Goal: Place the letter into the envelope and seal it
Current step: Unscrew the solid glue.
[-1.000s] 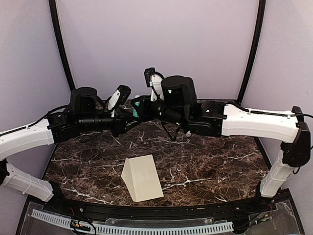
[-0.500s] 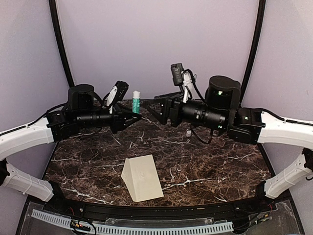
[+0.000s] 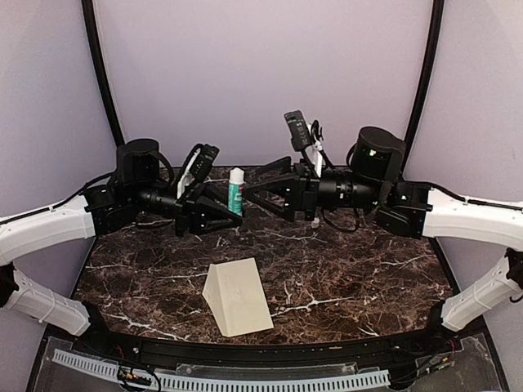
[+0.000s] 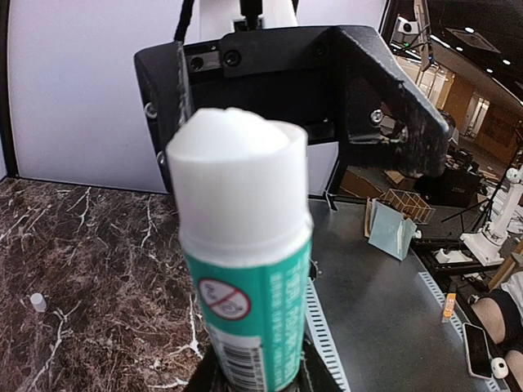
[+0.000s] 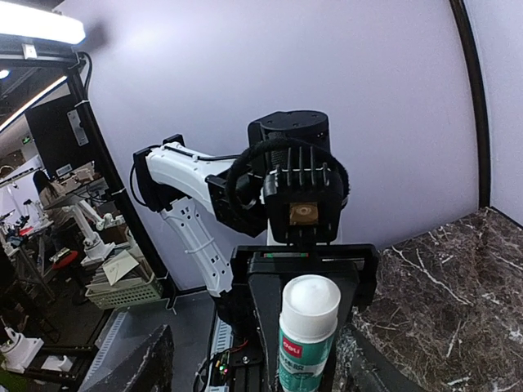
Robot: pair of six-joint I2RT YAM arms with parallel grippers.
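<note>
Glue stick [image 3: 236, 191] sits gripped in left hand [image 3: 232, 214]; right hand [image 3: 255, 193] gapes nearby.

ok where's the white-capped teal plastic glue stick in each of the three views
top external: white-capped teal glue stick upright at centre back, in the left gripper
left wrist: stick fills the middle, close up
right wrist: stick at bottom centre
shared landmark: dark veined marble table

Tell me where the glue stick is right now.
Top view: the glue stick stands upright in the left pincer at the back centre of the table, with the open right pincer just to its right.
</note>
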